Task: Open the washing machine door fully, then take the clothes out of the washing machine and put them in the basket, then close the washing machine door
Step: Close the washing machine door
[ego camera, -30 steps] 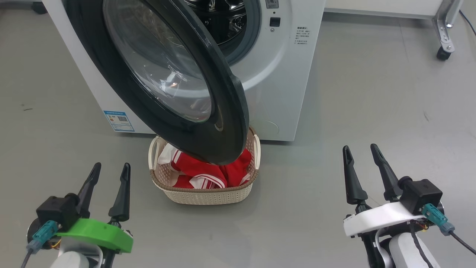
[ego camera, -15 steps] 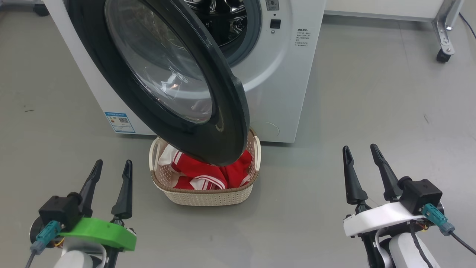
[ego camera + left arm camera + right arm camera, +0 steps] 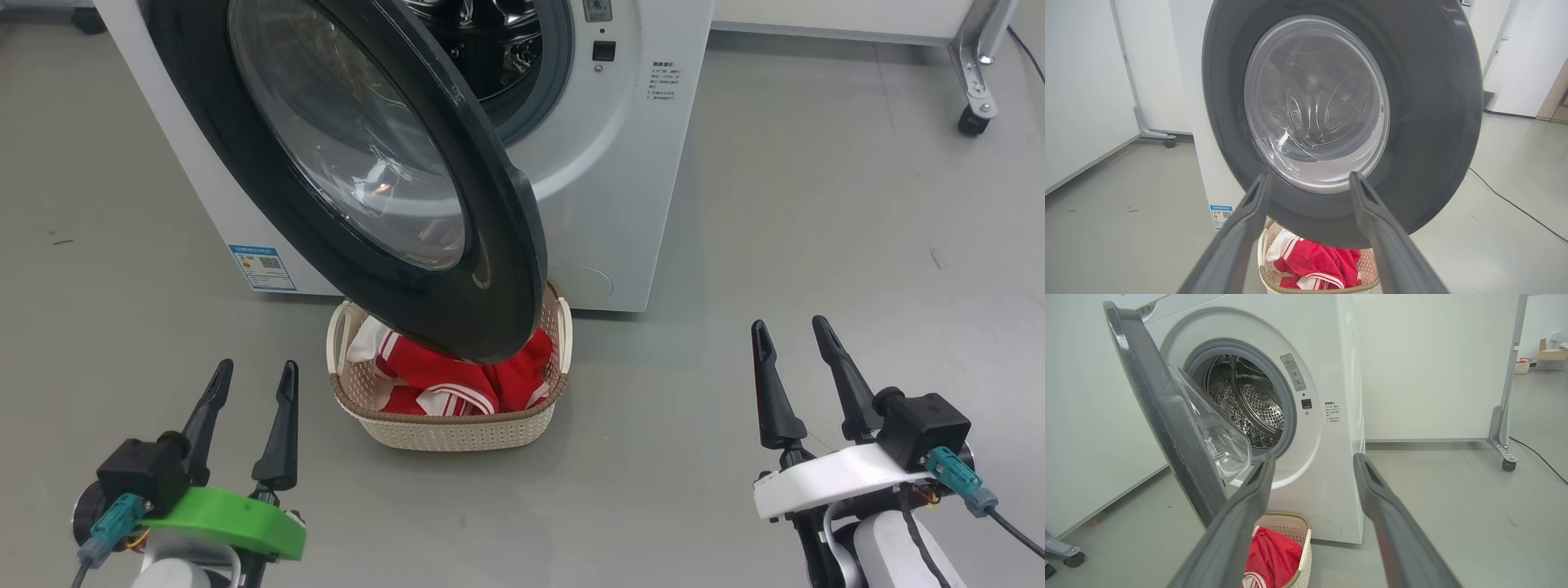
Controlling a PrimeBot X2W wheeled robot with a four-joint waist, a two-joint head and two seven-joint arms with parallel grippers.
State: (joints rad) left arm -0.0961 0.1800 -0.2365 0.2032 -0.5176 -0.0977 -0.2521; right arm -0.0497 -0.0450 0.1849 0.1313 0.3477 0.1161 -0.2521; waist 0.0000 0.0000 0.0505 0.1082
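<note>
Head view has the washing machine door (image 3: 359, 163) standing open, swung out from the washing machine (image 3: 620, 188) with its lower rim over the basket (image 3: 457, 429), which sits on the floor just in front of the machine. The clothes (image 3: 441, 380), red with white stripe trim, lie heaped in the basket, and the part of the steel drum (image 3: 1249, 404) I can see from my right wrist looks bare. So I judge the emptying done and the closing of the door the step in hand. My left jaws and right jaws both stand spread wide and hold nothing, low on either side of the basket and well apart from the door. From my left wrist the door's outer face and glass bowl look squarely back at me, and the next move, I think, calls for closing my right jaws while the left stay low and open, with the door still to be pushed round towards the grey ring until it latches. As for writing: a blue label (image 3: 263, 267) with a square code low on the front, a grey warning sticker (image 3: 1293, 371) with a triangle by the opening, and a block of small print (image 3: 663, 80) beside it, all too fine to read.
</note>
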